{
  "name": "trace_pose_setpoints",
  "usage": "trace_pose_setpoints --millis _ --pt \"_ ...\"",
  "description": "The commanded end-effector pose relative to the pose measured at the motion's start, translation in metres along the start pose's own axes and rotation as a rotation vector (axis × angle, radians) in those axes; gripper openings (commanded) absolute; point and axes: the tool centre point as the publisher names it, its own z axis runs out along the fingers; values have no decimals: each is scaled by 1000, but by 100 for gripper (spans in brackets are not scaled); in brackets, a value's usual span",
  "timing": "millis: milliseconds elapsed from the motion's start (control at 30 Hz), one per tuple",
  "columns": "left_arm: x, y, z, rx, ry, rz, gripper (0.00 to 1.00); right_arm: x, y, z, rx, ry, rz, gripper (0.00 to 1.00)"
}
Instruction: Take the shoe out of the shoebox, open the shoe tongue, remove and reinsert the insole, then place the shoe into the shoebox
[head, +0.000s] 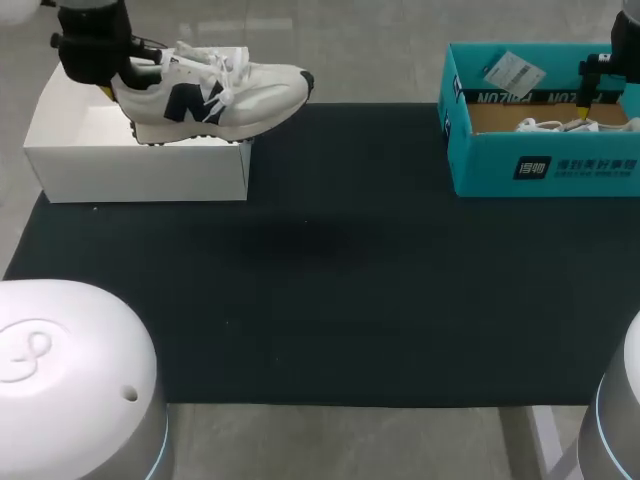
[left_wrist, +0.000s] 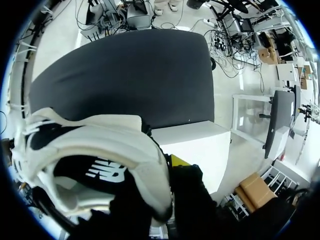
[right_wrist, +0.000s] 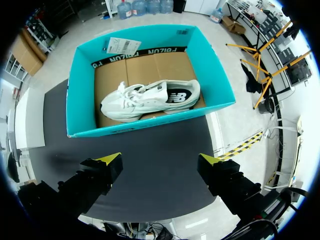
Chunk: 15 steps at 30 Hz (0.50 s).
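Pinching 1 shoe (head: 230, 95), left fingers (left_wrist: 180, 161), right fingers (right_wrist: 110, 161) spread, 2nd shoe (right_wrist: 150, 100) in teal box (right_wrist: 82, 90)

White shoe (head: 215, 95) over white box (head: 130, 165); second shoe (right_wrist: 150, 100) inside teal shoebox (right_wrist: 81, 95).

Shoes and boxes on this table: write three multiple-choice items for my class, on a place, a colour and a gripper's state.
1. Where does the second shoe lie? A on the mat; B in the teal box; C in a gripper.
2. What colour is the left-hand box under the held shoe? A white; B teal; C brown.
3. How is the right gripper? A shut on a shoe; B open; C shut on a label.
Answers: B, it lies on the box's cardboard floor; A, its walls are white; B, its yellow tips stand wide apart, holding nothing.
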Motion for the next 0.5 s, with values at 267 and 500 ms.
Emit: trace_pose_setpoints --millis 267,500 --pt "-72 -27 -14 6 -19 -53 0 0 -1 0 -2 0 1 100" --pt "-116 -45 -25 7 -33 -45 0 0 -1 0 -2 0 1 100"
